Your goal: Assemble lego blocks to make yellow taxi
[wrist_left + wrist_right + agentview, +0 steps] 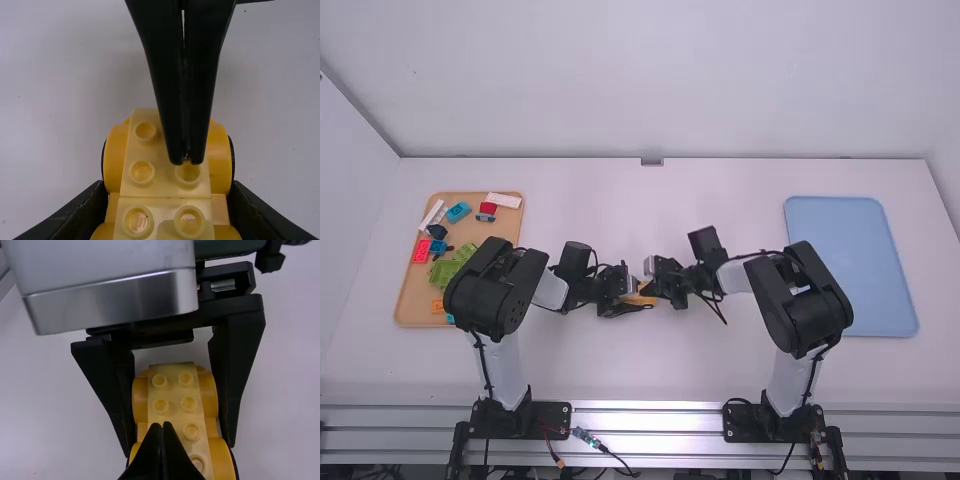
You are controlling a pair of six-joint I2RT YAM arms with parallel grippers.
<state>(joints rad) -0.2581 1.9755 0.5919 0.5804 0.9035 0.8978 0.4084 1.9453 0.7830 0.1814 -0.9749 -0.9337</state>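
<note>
The white table (650,370) spans the frame. The left arm (495,290) and right arm (810,310) bend inward and meet near the middle. A blue tray (850,270) lies at right; a wooden tray (410,300) lies at left, holding loose blocks.

The left gripper (179,447) has its fingers apart by the width of the yellow body (116,157), one against each side, and appears to hold it firmly. The right gripper (187,161) has its fingers together, nothing between them, tips down at the studded top.

Position: the yellow body sits mid-frame, between the two grippers. Its long axis appears to run roughly left to right, in line with the left fingers. The left gripper is nearer, being in contact along the flanks; the right tips are directly over the top.

Assessment: a seating press, with the left gripper as clamp. The push should go straight down; an off-centre load could tilt the body or slip off a stud.

In the wooden tray, upper left: a green block (448,268), a white block (504,200) and a red block (422,250).

Smallest item: the stud (189,172) beneath the right tips.
</note>
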